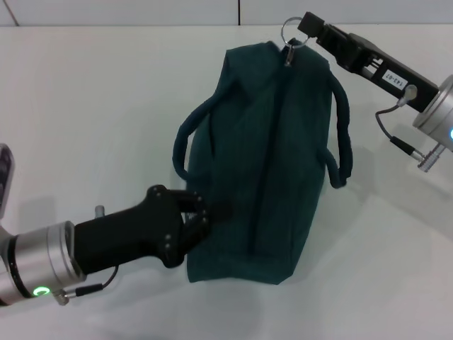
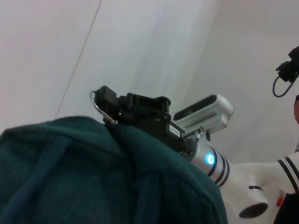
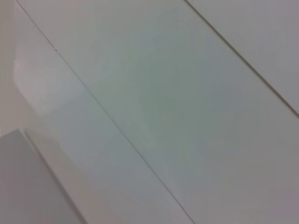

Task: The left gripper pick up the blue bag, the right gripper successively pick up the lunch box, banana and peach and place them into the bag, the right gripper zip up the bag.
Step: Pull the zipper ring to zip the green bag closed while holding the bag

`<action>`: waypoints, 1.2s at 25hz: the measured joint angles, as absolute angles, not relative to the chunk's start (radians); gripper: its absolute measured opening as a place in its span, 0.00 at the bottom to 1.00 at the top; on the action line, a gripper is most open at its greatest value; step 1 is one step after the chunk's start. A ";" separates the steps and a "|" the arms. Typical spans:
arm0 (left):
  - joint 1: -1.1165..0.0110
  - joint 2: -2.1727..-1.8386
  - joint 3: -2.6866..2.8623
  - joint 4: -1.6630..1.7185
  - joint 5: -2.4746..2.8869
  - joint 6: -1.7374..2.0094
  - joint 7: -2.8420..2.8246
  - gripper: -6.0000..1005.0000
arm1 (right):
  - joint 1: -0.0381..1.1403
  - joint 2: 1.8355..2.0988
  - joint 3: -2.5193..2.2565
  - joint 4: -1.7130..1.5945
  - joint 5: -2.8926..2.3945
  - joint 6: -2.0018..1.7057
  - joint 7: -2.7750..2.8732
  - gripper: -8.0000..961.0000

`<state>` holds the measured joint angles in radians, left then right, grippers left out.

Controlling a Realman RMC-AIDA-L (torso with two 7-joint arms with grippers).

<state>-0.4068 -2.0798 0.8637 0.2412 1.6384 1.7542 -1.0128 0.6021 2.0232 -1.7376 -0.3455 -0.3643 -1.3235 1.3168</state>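
The right end effector (image 1: 306, 30) is seen at the far end of the blue bag (image 1: 265, 170), its fingers closed on the ring zipper pull (image 1: 289, 31), which is held at the bag's far top corner. In the left wrist view the same end effector (image 2: 106, 100) is observed behind the bag (image 2: 93, 177), with the metal ring (image 2: 96, 106) gripped at its tip and the ring's lower end meeting the fabric.

The left end effector (image 1: 197, 218) is found at the near left side of the bag, its dark fingers pressed against the fabric of the side panel. Whether fabric is pinched between the fingers cannot be told from the head view, as the fingertips are lost against the dark cloth.

The bag is recorded lying on the white worktop (image 1: 85, 106), roughly central, its long axis running away from the robot. The zip line along the top appears drawn closed over its visible length. Two loop handles are noted: the left handle (image 1: 185, 138) arches out over the worktop on the left side, and the right handle (image 1: 344, 134) hangs down the right side.

The contents of the bag are not visible. The right wrist view shows only pale flat panels with thin seams.
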 joint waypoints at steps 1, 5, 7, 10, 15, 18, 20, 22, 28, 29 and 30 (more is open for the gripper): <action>-0.406 -2.079 0.864 0.241 1.649 1.756 -1.013 0.06 | 0.601 2.023 -1.736 -0.345 -0.363 -1.321 1.316 0.01; -0.404 -2.075 0.866 0.241 1.673 1.777 -1.013 0.07 | 0.604 2.022 -1.733 -0.340 -0.363 -1.310 1.315 0.01; -0.399 -2.071 0.867 0.241 1.680 1.792 -1.013 0.07 | 0.604 2.022 -1.727 -0.338 -0.363 -1.305 1.311 0.01; -0.393 -2.066 0.868 0.241 1.686 1.806 -1.013 0.08 | 0.601 2.022 -1.722 -0.337 -0.363 -1.299 1.304 0.01; -0.386 -2.063 0.868 0.241 1.688 1.807 -1.012 0.09 | 0.601 2.023 -1.718 -0.337 -0.363 -1.296 1.301 0.01; -0.373 -2.062 0.848 0.241 1.683 1.804 -1.012 0.09 | 0.596 2.024 -1.711 -0.337 -0.363 -1.299 1.298 0.01; -0.361 -2.064 0.810 0.241 1.675 1.787 -1.012 0.09 | 0.588 2.025 -1.709 -0.340 -0.363 -1.316 1.280 0.01; -0.351 -2.068 0.756 0.241 1.671 1.754 -1.018 0.10 | 0.585 2.026 -1.709 -0.340 -0.363 -1.348 1.251 0.01; -0.331 -2.078 0.638 0.242 1.669 1.691 -1.028 0.11 | 0.572 2.027 -1.712 -0.344 -0.363 -1.393 1.232 0.01; -0.328 -2.079 0.627 0.242 1.667 1.689 -1.031 0.11 | 0.572 2.028 -1.713 -0.344 -0.363 -1.395 1.232 0.01; -0.327 -2.078 0.622 0.242 1.665 1.689 -1.033 0.11 | 0.571 2.028 -1.714 -0.344 -0.363 -1.398 1.232 0.01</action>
<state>-0.3266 -2.0785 0.6215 0.2423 1.6652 1.6888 -1.0331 0.5714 2.0279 -1.7138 -0.3436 -0.3629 -1.3982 1.2317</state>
